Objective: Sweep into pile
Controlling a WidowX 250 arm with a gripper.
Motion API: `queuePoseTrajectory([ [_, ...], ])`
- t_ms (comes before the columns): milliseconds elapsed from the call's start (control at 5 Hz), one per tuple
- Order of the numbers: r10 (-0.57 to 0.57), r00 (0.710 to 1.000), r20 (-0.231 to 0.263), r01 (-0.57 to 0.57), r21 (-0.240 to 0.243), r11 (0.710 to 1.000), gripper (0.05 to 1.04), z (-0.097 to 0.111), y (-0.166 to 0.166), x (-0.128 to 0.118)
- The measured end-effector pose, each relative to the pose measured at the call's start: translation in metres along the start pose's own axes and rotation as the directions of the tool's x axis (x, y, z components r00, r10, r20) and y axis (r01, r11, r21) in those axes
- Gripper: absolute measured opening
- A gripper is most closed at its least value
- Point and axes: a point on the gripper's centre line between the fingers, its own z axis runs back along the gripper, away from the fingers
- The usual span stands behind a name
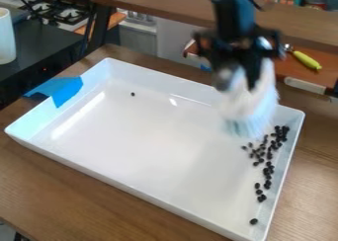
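The black gripper (244,72) hangs over the back right part of the white tray (158,195), blurred. Below it is a white brush (251,104) with pale bristles pointing down, close to the tray's right side; whether the bristles touch the tray floor I cannot tell. Several black beans (268,171) lie in a loose band along the tray's right wall, denser toward the back corner. One bean (253,221) sits apart near the front right corner, and a small dark bean (133,94) lies alone at the back left.
Blue tape (64,90) covers part of the tray's left rim. The tray stands on a wooden table (79,205). Behind are a wooden shelf (158,2) and a yellow-green object (307,60). A white cup-like container (6,36) stands at the far left, near a toy stove (56,12).
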Motion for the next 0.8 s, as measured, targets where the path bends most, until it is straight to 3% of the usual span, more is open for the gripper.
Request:
queuePoseTrajectory([
  [200, 0.046, 0.998, 0.052, -0.044, -0.036, 0.998, 0.497, 0.037, 0.046, 0.001],
  [400, 0.050, 0.996, 0.068, -0.049, -0.009, 0.999, 0.497, 0.045, 0.090, -0.011],
  [800, 0.040, 0.991, 0.130, -0.054, 0.110, 0.992, 0.497, 0.034, 0.180, -0.028],
])
